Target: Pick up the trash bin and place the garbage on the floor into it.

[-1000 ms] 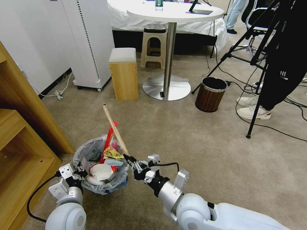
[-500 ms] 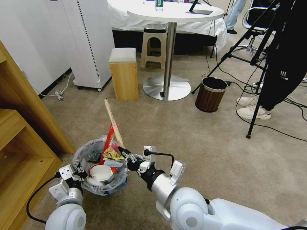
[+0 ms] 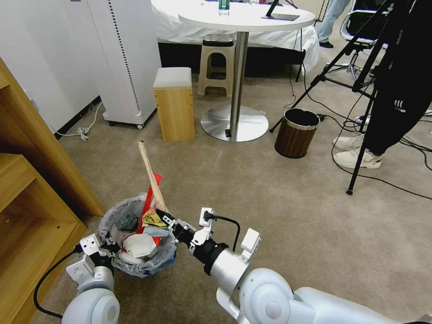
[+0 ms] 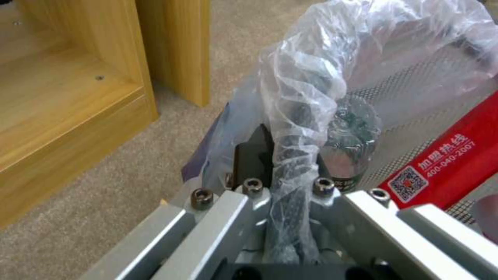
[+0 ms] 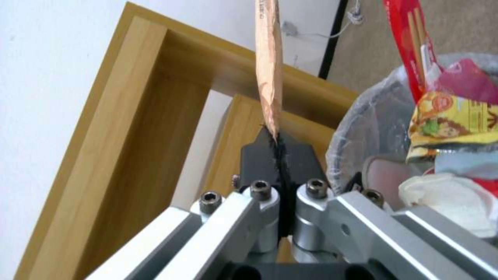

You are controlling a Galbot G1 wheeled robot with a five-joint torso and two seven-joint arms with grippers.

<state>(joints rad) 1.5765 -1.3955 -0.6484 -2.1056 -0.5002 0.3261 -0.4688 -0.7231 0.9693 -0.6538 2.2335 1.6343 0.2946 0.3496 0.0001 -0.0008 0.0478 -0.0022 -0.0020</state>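
Observation:
The trash bin [image 3: 118, 265], lined with a crinkly clear bag, hangs just above the beige carpet floor [image 3: 279, 198] at lower left. Garbage fills it: a red wrapper [image 3: 152, 193], a yellow wrapper [image 3: 152, 218] and crumpled white paper [image 3: 137, 245]. My left gripper [image 3: 107, 246] is shut on the bin's bag-covered rim [image 4: 293, 128], next to a small bottle [image 4: 348, 142] and the red wrapper [image 4: 446, 163]. My right gripper [image 3: 163, 216] is shut on the lower end of a wooden stick [image 3: 149, 173], over the bin's far rim. The stick [image 5: 270, 66] rises from the shut gripper [image 5: 277, 142], beside the bin [image 5: 358, 124].
A wooden shelf unit [image 3: 31, 211] stands close on the left. Farther off are a wooden box stool [image 3: 174, 105], a round table's metal base [image 3: 234, 122], a brown wood-grain bin [image 3: 296, 134], tripod legs [image 3: 360, 148] and a person's shoes [image 3: 355, 157]. Open carpet lies to the right.
My right gripper has carried the stick left and over the bin's rim, and the stick's top has swung left. The bin in my left gripper has shifted slightly left.

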